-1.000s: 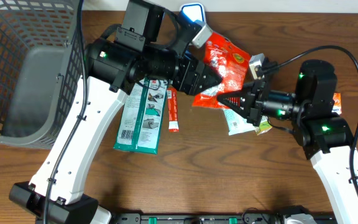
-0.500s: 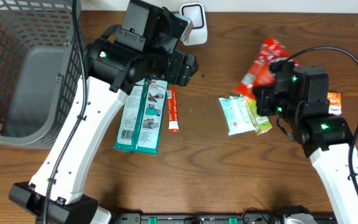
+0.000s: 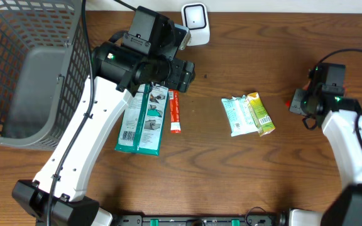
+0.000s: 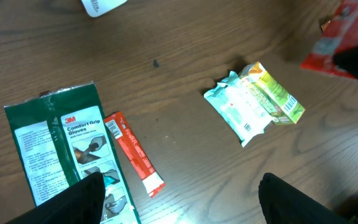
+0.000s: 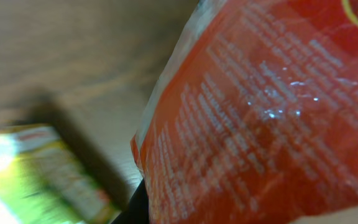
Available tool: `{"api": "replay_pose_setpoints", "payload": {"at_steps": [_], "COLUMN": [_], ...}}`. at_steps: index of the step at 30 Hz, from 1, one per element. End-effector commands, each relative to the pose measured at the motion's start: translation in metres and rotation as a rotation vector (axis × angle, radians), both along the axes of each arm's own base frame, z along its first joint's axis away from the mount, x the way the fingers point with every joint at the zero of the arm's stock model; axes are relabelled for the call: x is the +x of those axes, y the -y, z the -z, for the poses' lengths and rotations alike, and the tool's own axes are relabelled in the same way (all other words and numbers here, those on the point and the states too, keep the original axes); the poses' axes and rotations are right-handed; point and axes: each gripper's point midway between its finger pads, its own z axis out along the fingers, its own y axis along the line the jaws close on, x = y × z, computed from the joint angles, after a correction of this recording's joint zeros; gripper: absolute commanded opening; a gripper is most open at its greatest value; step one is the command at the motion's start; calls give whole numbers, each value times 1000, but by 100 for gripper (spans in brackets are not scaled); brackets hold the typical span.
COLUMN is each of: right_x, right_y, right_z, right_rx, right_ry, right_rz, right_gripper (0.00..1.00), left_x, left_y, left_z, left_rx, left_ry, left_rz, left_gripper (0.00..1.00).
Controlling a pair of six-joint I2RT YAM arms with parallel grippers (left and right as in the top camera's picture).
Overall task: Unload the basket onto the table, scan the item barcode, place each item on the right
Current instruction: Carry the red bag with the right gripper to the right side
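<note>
the right gripper (image 3: 301, 103), pinching the red packet (image 5: 260, 124), sits well right of the scanner (image 3: 195, 15); the left gripper (image 4: 179, 199), spread, hangs nearer it.

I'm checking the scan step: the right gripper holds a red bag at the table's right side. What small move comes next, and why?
Probably lower the red bag to the table at the right side and let it go. The right gripper is shut on the bag well away from the scanner, and the left gripper is open and empty.
</note>
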Motion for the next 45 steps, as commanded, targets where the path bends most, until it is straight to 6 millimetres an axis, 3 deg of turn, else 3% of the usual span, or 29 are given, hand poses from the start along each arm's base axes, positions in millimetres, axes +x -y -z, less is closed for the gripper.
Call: {"api": "replay_pose_setpoints", "payload": {"at_steps": [1, 5, 6, 8, 10, 11, 14, 18, 21, 22, 24, 26, 29, 31, 34, 38, 42, 45], "right_x": [-3, -9, -11, -16, -21, -24, -30, -31, -22, -13, -2, 8, 15, 15, 16, 8, -8, -24], "right_y": [14, 26, 30, 37, 45, 50, 54, 52, 34, 13, -10, -29, -37, -39, -33, -8, 18, 49], "right_z": [21, 45, 48, 52, 51, 50, 47, 31, 15, 4, -4, -6, 3, 17, 44, 63, 74, 75], "right_rx": [-40, -68, -78, -104, -129, -146, -165, -151, -61, 46, 157, 237, 244, 238, 201, 95, 9, -100], "right_ry": [-72, -146, -160, -187, -204, -213, -245, -280, -272, -245, -205, -162, -135, -124, -84, -73, -108, -151], "right_rz": [7, 38, 46, 67, 87, 100, 111, 102, 62, 16, -33, -76, -102, -109, -102, -4, 77, 159], "right_gripper": [1, 1, 5, 38, 55, 72, 82, 84, 80, 78, 70, 50, 11, 3, 2, 3, 3, 3], "left_x": [2, 2, 2, 1, 0, -2, -2, -3, -4, -3, -2, -3, -3, -4, -6, -8, -8, -8], "left_y": [-2, -2, -2, -2, -3, -4, -9, -13, -15, -17, -18, -18, -19, -19, -20, -21, -21, -21], "left_z": [4, 4, 4, 4, 5, 7, 10, 13, 15, 16, 16, 16, 17, 19, 27, 32, 33, 33], "left_rx": [10, 10, 10, 11, 14, 20, 48, 65, 73, 84, 92, 93, 94, 98, 107, 114, 115, 116], "left_ry": [-5, -6, -7, -10, -15, -24, -27, -40, -46, -43, -39, -40, -43, -49, -67, -81, -84, -86], "left_rz": [-15, -15, -15, -15, -16, -17, -34, -51, -53, -60, -66, -66, -66, -66, -65, -65, -65, -64], "left_gripper": [79, 79, 79, 79, 79, 80, 80, 80, 80, 80, 80, 78, 54, 43, 42, 47, 50, 50]}}
